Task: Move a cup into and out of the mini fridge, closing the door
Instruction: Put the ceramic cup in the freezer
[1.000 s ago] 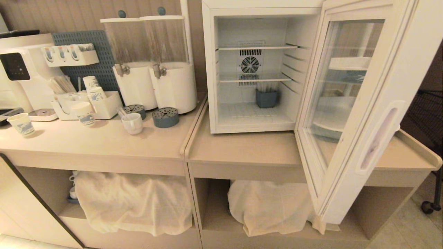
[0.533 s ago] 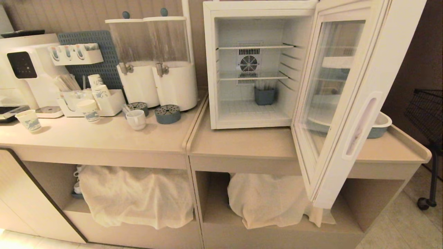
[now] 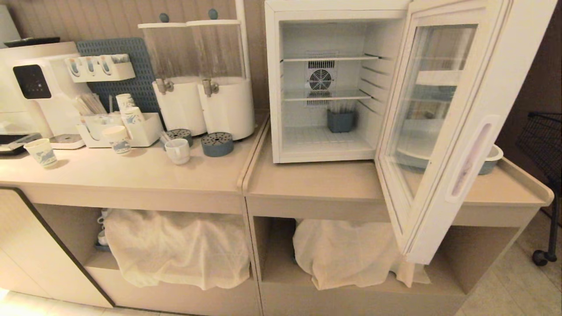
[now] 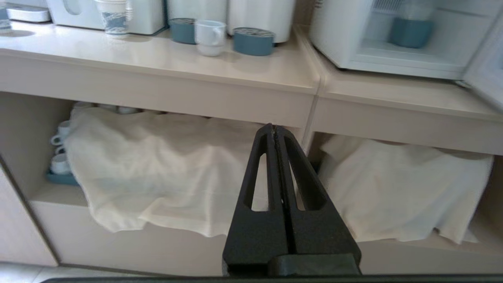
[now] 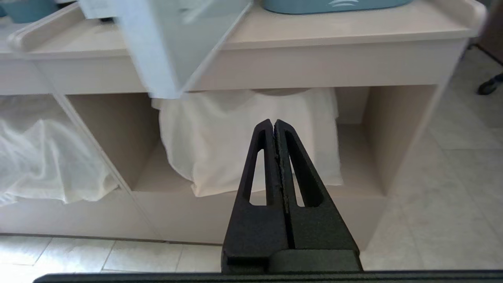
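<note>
We hold our left gripper (image 4: pixel 275 129) level, jaws together, below the bench edge | right gripper (image 5: pixel 274 125) likewise | small white ceramic mug (image 3: pixel 178 151) mid-bench | white mini fridge's glass door (image 3: pixel 443 127) open

Warm, dim head view; wrist views cooler, brighter.
Wide-angle bending at edges; door (image 5: pixel 165 43) above right gripper (image 5: pixel 274 125) motion-blurred; glass reflections.

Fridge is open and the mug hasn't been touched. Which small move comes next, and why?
Probably raise the left gripper toward the cup and open it. The cup sits on the counter in front of the drink dispensers, on the robot's left, while the door stands wide open. Both grippers are shut and empty, low in front of the shelves; the right gripper can stay parked.
</note>
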`<state>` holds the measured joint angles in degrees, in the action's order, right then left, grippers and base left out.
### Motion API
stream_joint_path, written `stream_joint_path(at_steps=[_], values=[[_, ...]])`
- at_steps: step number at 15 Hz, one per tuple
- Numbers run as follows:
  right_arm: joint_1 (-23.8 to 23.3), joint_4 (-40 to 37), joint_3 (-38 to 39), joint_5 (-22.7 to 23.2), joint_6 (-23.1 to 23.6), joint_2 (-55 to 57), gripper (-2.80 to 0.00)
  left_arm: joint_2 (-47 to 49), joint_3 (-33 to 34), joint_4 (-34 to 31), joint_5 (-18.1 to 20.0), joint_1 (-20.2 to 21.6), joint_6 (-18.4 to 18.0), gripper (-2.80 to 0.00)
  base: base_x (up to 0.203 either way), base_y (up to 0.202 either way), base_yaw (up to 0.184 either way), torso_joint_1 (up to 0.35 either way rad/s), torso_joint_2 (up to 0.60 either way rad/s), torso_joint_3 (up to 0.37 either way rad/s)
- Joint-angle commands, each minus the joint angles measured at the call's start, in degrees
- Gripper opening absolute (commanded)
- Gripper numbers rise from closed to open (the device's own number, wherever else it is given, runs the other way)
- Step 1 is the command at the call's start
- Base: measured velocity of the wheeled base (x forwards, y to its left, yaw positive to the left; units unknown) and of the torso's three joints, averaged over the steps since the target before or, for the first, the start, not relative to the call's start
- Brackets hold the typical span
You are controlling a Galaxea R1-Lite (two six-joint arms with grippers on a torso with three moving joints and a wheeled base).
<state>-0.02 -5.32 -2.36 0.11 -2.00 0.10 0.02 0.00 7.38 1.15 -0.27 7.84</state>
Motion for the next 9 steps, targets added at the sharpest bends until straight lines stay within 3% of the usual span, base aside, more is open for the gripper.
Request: stream_joint_path(at_steps=[1, 9], values=[[0.02, -0.05, -0.01, 0.07, -0.02, 0.08, -2.8, -0.29, 2.29, 0.09, 0.0, 0.0, -0.02, -2.8, 0.0, 0.188, 0.002, 0.001, 0.0, 0.009], [0.02, 0.03, -0.01, 0.07, -0.02, 0.08, -2.8, -0.29, 2.29, 0.09, 0.0, 0.0, -0.02, -2.8, 0.0, 0.195, 0.001, 0.002, 0.0, 0.001]])
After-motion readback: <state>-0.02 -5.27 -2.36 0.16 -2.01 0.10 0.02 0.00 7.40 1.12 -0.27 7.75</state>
